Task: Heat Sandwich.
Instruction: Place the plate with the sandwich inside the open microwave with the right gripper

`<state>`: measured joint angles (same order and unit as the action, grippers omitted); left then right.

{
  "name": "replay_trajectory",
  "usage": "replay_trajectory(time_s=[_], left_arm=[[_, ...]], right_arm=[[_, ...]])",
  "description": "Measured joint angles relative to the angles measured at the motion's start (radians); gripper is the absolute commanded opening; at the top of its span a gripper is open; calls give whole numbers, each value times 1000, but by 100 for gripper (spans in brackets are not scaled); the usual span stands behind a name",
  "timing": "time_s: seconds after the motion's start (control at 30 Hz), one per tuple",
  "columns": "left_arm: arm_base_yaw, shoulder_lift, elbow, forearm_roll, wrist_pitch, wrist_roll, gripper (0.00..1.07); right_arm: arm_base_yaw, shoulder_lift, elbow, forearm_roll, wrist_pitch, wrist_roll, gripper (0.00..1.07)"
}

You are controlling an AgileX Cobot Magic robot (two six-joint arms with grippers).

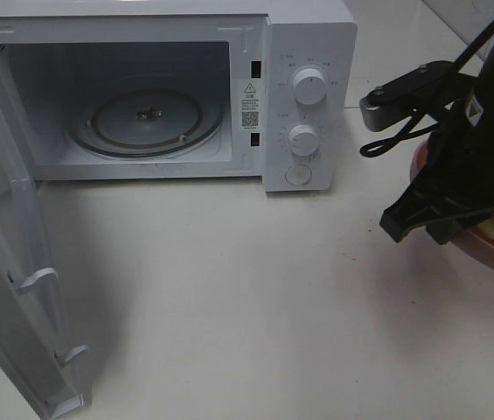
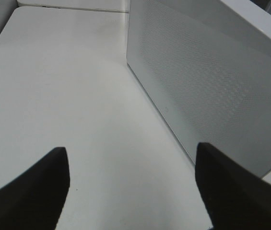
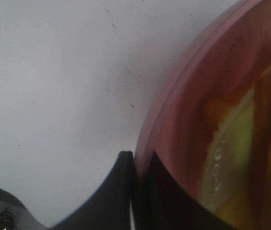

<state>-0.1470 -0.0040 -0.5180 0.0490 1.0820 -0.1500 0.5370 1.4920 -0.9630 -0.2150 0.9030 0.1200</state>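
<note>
Right of the microwave (image 1: 308,35), my right pincer (image 3: 134,160) is clamped on the pink plate (image 3: 183,72) carrying the sandwich (image 3: 231,158); beside its open door, my left pincer (image 2: 130,148) gapes wide, empty.

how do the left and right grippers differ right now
The left gripper has its fingers wide apart with nothing between them; the right gripper has its fingers shut on the rim of the pink plate. The left gripper hangs over bare table beside the microwave, at its open door; the right gripper is at the plate that carries the sandwich. Both have dark fingers.
</note>
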Motion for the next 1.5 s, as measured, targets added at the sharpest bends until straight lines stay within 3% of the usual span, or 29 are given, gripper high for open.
replay_trajectory(time_s=[0.4,0.8,1.17,1.5], left_arm=[[0,0,0,0,0,0,70],[0,0,0,0,0,0,70],[0,0,0,0,0,0,70],[0,0,0,0,0,0,70]], right_arm=[[200,0,0,0,4,-43,0],[371,0,0,0,5,-318,0],[419,0,0,1,6,-631,0],[419,0,0,-1,-38,-1094,0]])
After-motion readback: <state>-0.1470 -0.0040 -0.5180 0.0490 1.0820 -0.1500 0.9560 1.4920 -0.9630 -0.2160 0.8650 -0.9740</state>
